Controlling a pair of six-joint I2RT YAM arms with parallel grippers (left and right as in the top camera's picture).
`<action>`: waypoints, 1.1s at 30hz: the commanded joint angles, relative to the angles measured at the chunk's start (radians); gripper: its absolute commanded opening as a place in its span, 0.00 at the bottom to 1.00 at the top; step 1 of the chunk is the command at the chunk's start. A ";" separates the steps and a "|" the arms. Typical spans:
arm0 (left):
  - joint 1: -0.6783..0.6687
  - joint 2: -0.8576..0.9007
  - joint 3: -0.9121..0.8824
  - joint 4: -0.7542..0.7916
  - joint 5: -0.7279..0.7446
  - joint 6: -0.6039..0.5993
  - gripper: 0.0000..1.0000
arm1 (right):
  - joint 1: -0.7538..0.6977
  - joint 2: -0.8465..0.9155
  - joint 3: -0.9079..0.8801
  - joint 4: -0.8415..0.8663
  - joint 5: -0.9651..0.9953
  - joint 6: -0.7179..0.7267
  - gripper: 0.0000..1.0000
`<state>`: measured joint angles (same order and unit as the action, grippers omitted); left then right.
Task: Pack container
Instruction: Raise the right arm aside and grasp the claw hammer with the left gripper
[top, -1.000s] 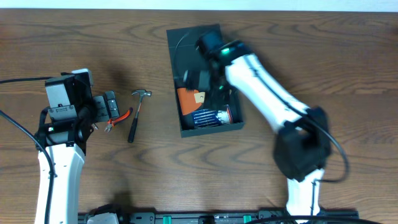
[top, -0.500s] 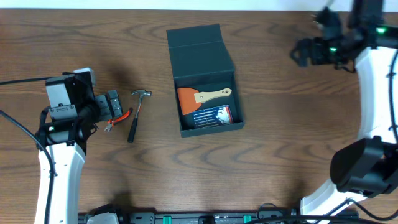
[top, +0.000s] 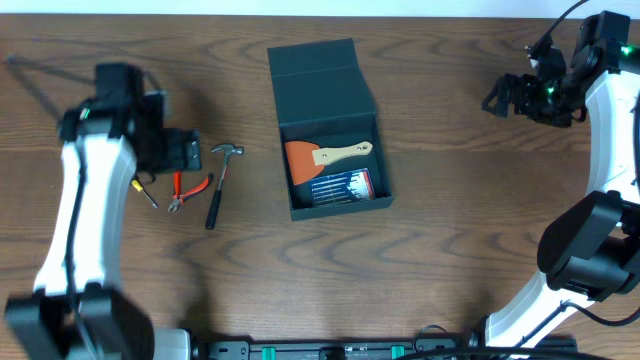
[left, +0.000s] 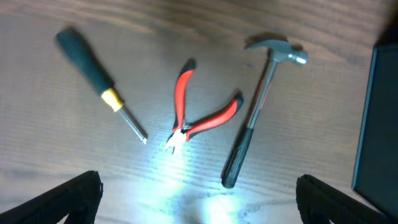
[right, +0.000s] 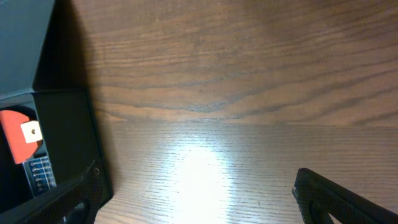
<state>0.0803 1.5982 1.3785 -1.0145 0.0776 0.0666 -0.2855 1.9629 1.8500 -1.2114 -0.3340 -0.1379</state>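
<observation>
Your left pincer (left: 199, 200) stands wide open and holds nothing. In the left wrist view only its dark fingertips (left: 68, 198) show, cut off at the bottom corners. Above them on the tabletop (left: 323, 31) lie a screwdriver (left: 102, 90), red-handled pliers (left: 196, 115) and a hammer (left: 258, 106), each apart from the others. A slice of the container (left: 380, 124) is clipped by the right edge.

Your right pincer (right: 199, 199) also gapes wide and empty, its fingers cropped at the lower edge. Overhead it sits at the upper right, well apart from the container.

The container sits upper middle in the overhead view with its lid back. Inside are an orange-bladed scraper (top: 325, 155) and a blue case (top: 340, 186) whose contents are too small to make out. Overhead, the blurred left arm hides most of the screwdriver.
</observation>
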 joint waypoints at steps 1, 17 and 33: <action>-0.074 0.107 0.080 -0.021 -0.005 0.138 0.99 | 0.004 0.008 -0.002 0.000 -0.014 0.014 0.99; -0.172 0.333 0.082 0.161 -0.051 0.171 0.95 | 0.004 0.008 -0.002 -0.005 -0.014 0.014 0.99; -0.172 0.485 0.080 0.159 0.019 0.156 0.62 | 0.004 0.008 -0.002 -0.020 -0.014 0.014 0.99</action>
<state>-0.0952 2.0632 1.4425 -0.8486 0.0841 0.2291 -0.2855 1.9629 1.8500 -1.2304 -0.3340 -0.1375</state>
